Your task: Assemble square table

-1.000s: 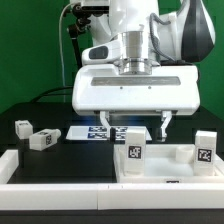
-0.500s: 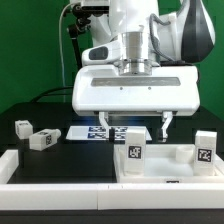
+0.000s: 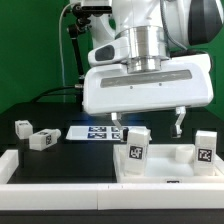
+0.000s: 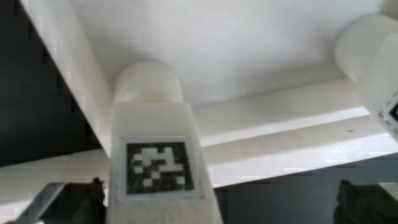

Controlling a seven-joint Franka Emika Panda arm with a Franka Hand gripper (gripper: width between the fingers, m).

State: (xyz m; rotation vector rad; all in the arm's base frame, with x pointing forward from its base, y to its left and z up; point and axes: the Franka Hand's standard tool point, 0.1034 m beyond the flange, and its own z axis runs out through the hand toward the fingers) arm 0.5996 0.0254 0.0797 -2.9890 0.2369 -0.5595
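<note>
Square table top (image 3: 172, 166) (partly off-frame)

In the wrist view my fingertips (image 4: 64, 203) are only dark blurs, clipped by the picture's edge. The leg (image 4: 157, 150) just beneath my gripper (image 3: 148, 126) is soft and out of focus, and one end runs out of the picture. A second leg (image 4: 365, 50), farther from me, is cropped, so I cannot tell its tag. In the exterior view my own body hides part of the marker board (image 3: 88, 133) behind my fingers. The square top (image 3: 168, 160) below me is cut by the picture's edge. The tags on the loose legs (image 3: 40, 140), well off to my side, are too small to read.
</note>
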